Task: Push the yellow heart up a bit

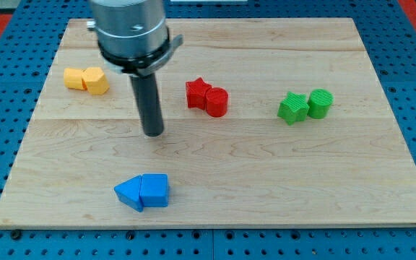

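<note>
Two yellow blocks touch each other at the view's upper left. The left one looks like the yellow heart. The right one is a many-sided block. My tip (153,133) rests on the board (266,188) near its middle, below and to the right of the yellow pair and well apart from it. The rod rises from the tip to the arm's grey body at the view's top. The tip touches no block.
A red star (197,92) and a red cylinder (217,102) touch just right of the rod. A green star (292,107) and a green cylinder (321,103) sit at the right. Two blue blocks (143,192) lie below the tip.
</note>
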Available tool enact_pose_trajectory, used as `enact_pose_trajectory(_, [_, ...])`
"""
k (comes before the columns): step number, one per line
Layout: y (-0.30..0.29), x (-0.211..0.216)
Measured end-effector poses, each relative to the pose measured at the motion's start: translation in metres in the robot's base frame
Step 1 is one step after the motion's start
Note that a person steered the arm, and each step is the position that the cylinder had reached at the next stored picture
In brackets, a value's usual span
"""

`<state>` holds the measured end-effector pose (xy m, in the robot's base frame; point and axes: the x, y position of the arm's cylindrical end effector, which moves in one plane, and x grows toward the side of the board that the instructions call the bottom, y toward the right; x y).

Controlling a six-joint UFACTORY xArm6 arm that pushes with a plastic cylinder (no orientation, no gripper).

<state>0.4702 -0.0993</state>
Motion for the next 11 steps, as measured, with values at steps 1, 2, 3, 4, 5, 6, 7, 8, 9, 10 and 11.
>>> enact_pose_trajectory(1, [-0.032,0.000])
enact_pose_trajectory(2, [-0.067,0.000])
enact_pose_trajectory(3, [-0.093,0.003])
enact_pose_trajectory(4, [-0.093,0.011])
enact_pose_trajectory(5, [-0.094,0.011])
enact_pose_trajectory(6, [-0.126,-0.004])
enact_pose_trajectory(7, [-0.128,-0.044])
enact_pose_trajectory(8, [-0.122,-0.096])
enact_pose_trajectory(9, [-0.122,-0.144])
enact_pose_trajectory(10, [-0.115,-0.161])
enact_pose_trajectory(11, [-0.114,-0.120])
